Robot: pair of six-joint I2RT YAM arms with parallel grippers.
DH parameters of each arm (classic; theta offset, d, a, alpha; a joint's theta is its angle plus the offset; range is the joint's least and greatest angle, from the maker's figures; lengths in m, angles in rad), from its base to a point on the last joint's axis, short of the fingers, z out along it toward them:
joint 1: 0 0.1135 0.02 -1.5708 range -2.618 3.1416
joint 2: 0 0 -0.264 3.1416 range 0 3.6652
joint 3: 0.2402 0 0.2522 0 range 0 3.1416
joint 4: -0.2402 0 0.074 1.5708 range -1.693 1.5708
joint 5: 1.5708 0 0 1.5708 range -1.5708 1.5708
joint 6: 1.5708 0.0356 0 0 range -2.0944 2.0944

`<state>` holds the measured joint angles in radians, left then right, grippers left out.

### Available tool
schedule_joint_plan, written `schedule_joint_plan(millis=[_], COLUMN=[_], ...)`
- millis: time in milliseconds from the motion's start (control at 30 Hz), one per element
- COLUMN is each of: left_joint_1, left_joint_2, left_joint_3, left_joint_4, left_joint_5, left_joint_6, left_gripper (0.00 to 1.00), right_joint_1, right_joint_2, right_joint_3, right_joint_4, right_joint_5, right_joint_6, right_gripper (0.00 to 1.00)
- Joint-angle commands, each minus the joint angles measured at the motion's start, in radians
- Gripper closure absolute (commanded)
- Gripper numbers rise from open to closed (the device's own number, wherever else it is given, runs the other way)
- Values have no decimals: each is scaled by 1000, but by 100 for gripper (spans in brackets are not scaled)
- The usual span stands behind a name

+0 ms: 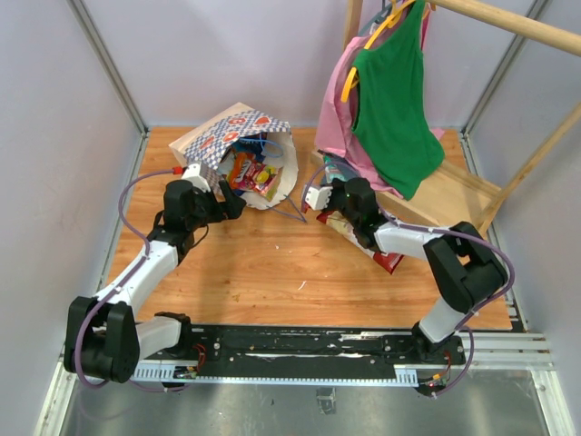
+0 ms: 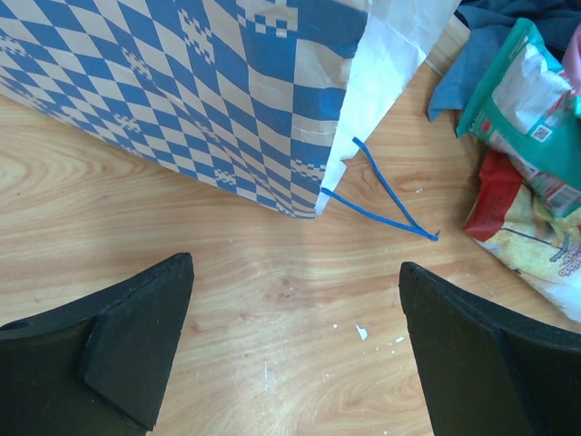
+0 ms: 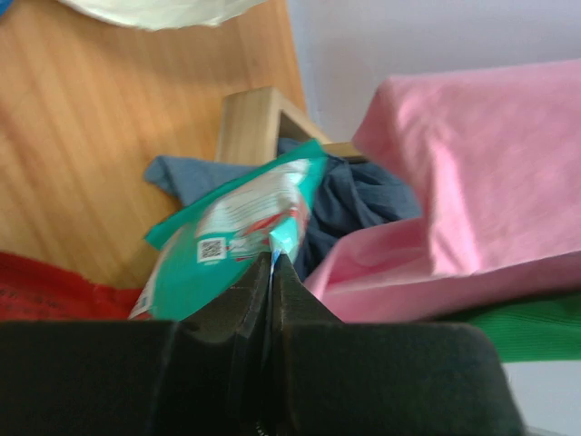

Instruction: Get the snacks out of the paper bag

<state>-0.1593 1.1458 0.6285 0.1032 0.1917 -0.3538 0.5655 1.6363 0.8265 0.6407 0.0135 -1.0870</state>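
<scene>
The paper bag [image 1: 222,136] lies on its side at the back of the table, mouth toward the front right, with several glossy snacks [image 1: 252,173] showing in its opening. In the left wrist view its checked side [image 2: 200,100] and blue cord handle [image 2: 381,195] lie just beyond my left gripper [image 2: 295,265], which is open and empty over bare wood. My right gripper [image 3: 274,263] is shut on the edge of a teal-and-white packet [image 3: 227,241], right of the bag [image 1: 334,169]. A red-and-yellow packet [image 2: 526,241] lies on the table beside it.
Pink [image 3: 472,173] and green [image 1: 392,100] garments hang from a wooden rack [image 1: 508,23] at the back right. A grey-blue cloth [image 3: 363,195] lies against the rack's wooden base [image 3: 259,118]. The other end of the red-and-yellow packet [image 1: 388,262] lies under my right forearm.
</scene>
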Motion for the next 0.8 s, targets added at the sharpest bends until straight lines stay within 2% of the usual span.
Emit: schedule_joint_plan(millis=[0,33,133,167,367,400,567,667,767], left_joint_1=[4,4,4,4,4,4,4,3,1], left_joint_2=[-6,-7,-7,-5,32,38,64,84,106], left_joint_3=[16,14,14,16,40,43,67,98,126], left_joint_4=[25,24,15,14,11,12,-13,-31,-51], left_joint_5=[30,27,5,1,-9,-12,-79,-127,-191], left_joint_6=[-23,-25,-18,-20,-33,-33,-5,14,22], left_gripper=[0,0,0,0,0,0,0,0,0], right_joint_1=[-11,-10,-9,-9,-12,-13,-17,-17,-17], right_joint_2=[23,22,21,15,-116,-144,-244,-225,-138], right_joint_3=[-56,-57,-51,-53,-95,-101,-86,-15,88], right_joint_4=[120,103,83,85,120,124,115,96,65], right_joint_5=[-1,-12,-35,-48,-197,-232,-336,-301,-182], right_joint_6=[-2,13,62,73,228,264,451,606,804], right_gripper=[90,84,49,41,3,1,2,2,2])
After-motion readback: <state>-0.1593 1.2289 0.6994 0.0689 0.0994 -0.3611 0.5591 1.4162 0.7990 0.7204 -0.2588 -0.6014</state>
